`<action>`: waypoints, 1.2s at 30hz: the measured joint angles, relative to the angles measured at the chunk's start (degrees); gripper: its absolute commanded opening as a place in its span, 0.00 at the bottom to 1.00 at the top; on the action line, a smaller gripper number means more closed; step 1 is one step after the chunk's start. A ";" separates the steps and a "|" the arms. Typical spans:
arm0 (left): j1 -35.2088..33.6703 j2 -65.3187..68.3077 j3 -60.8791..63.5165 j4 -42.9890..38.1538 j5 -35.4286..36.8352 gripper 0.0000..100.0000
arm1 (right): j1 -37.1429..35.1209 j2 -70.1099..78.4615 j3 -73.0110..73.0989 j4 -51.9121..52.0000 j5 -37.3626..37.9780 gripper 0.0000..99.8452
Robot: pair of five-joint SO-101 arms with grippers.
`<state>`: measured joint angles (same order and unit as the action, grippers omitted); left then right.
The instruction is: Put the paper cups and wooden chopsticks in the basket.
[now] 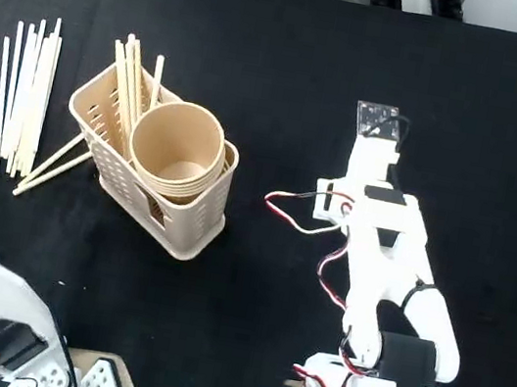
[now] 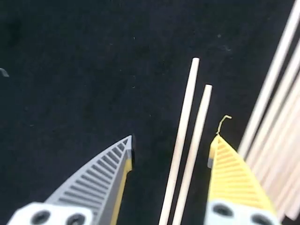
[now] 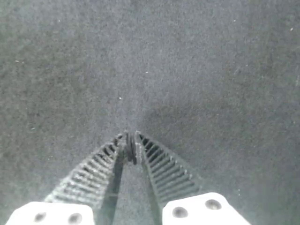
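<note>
Left fingers (image 2: pixel 229 164) spread wide, two loose chopsticks (image 2: pixel 180 140) on table (image 2: pixel 70 70) between them, lined up for pinch. Right fingers (image 3: pixel 159 164) closed, empty, resting idle. Paper cups (image 1: pixel 178 140) already in basket (image 1: pixel 188 227).

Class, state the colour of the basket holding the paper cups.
The basket is pale beige with slotted sides, and it shows best in the high view.

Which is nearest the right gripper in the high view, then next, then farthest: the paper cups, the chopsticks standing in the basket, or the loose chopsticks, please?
From the right gripper:
1. The paper cups, in the basket, on its nearer side.
2. The standing chopsticks, in the basket beyond the cups.
3. The loose chopsticks, flat on the table past the basket, far left.
</note>
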<state>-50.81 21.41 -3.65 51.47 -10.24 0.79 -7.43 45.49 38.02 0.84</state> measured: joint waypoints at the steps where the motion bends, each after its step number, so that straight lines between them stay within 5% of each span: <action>1: 0.18 3.96 -3.16 1.49 0.00 0.26 | 0.00 0.00 0.00 0.00 0.00 0.01; 9: 2.29 27.87 -33.76 19.87 0.35 0.25 | 0.00 0.00 0.00 0.00 0.00 0.01; 14: 2.99 36.66 -49.32 28.84 0.35 0.03 | 0.00 0.00 0.00 0.00 0.00 0.01; 36: 5.45 52.66 -88.79 48.70 3.96 0.03 | 0.00 0.00 0.00 0.00 0.00 0.01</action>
<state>-45.36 74.07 -92.44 100.18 -6.29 0.79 -7.43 45.49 38.02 0.84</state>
